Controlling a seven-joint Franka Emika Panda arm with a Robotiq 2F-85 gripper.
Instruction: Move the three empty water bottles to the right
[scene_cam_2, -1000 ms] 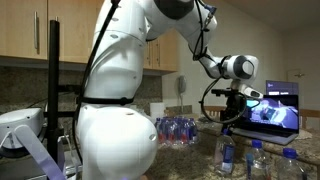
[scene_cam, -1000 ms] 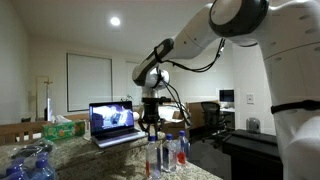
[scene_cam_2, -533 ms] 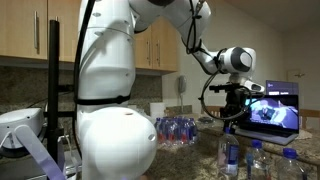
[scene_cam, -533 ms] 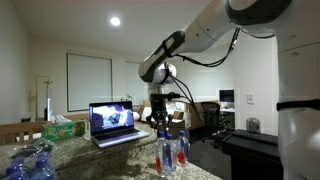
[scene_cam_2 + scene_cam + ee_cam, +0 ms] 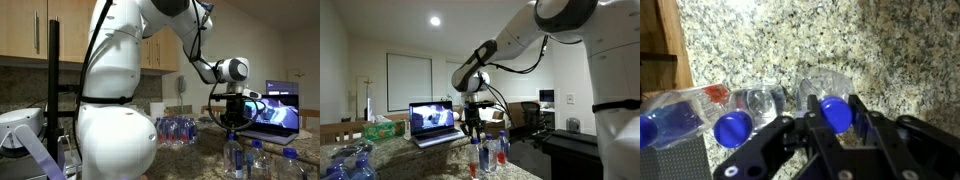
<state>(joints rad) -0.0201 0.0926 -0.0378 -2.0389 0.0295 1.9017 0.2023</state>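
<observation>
Three water bottles are bunched low in the middle of the frame on the speckled counter. The claw is pinched tight on one bottle, the other two just beside it. An open laptop glows behind; a heap of bluish plastic lies lower left.

White, glossy shells on the arm, big and rounded, with dark bands ringing the joints. Black cables loop along near the wrist. Up close, the fingers are matte black, angular and blocky.
</observation>
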